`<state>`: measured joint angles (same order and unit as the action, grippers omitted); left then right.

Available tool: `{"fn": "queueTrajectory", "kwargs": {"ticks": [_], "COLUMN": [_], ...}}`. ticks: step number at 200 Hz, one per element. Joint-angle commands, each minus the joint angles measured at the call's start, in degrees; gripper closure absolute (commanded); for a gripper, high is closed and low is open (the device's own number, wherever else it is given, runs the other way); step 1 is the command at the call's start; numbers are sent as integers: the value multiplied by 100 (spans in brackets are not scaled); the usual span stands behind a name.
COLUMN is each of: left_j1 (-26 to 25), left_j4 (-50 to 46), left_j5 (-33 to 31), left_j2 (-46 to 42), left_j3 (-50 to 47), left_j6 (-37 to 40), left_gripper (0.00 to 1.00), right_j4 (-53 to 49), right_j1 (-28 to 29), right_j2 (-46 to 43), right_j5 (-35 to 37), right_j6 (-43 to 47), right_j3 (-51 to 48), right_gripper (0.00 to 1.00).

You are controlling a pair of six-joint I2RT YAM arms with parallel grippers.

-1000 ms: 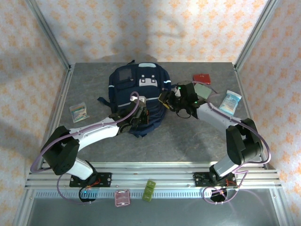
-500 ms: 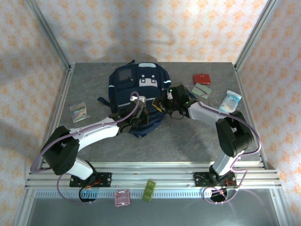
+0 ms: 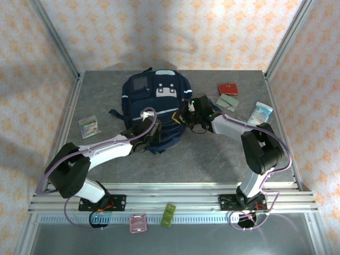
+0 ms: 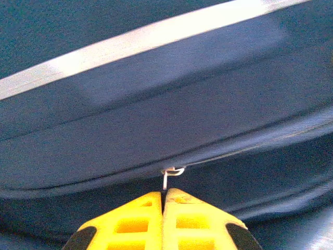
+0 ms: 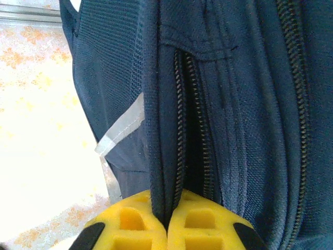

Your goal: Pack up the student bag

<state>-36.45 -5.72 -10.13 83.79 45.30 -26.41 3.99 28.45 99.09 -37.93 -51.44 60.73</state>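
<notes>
Navy bag point(image 3: 154, 106) ahead of both claws — left claw point(image 4: 163, 194) clamps the zip pull point(image 4: 167, 176) at its near edge, right claw point(image 5: 166, 200) pinches fabric on its right side; zip point(image 4: 234, 153) runs crosswise to the left claw.

Table: grey table point(image 3: 212, 154), marbled top, metal rails on the edges.
Centre back: student bag point(image 3: 143, 93) lies flat, navy, front patches up.
Left side: small clear box point(image 3: 88, 127), well apart from the bag.
Right back: red flat case point(image 3: 228, 88), 2 grey cards point(image 3: 228, 101) just beside it.
Right edge: white-blue packet point(image 3: 260, 113), tilted.
</notes>
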Motion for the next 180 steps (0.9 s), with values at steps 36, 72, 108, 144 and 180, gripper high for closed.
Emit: {"fn": "queueTrajectory", "kwargs": {"ticks": [36,72,108,144,180], "left_j1": [975,528,-164,-811,-830], "left_j4": [-597,-521,-197,207,360], "left_j5": [-520,97,584,724,723], "left_j2": [-836,-840,-559,-44,289], "left_j3": [-570,-445,-13,558,659], "left_j6": [131,23,-155,-169,-162], "left_gripper": [100,100,100,100,100], "right_j4": [379,90,-117,504,857], "right_j1": [-455,-643,-790,-613,-161], "right_j2": [-274,52,330,21,-107], "right_j5": [190,207,229,93,32], "right_j6": [158,429,486,193,-45], "right_j3": [27,633,1310,888,119], "right_gripper": [100,100,87,60,60]}}
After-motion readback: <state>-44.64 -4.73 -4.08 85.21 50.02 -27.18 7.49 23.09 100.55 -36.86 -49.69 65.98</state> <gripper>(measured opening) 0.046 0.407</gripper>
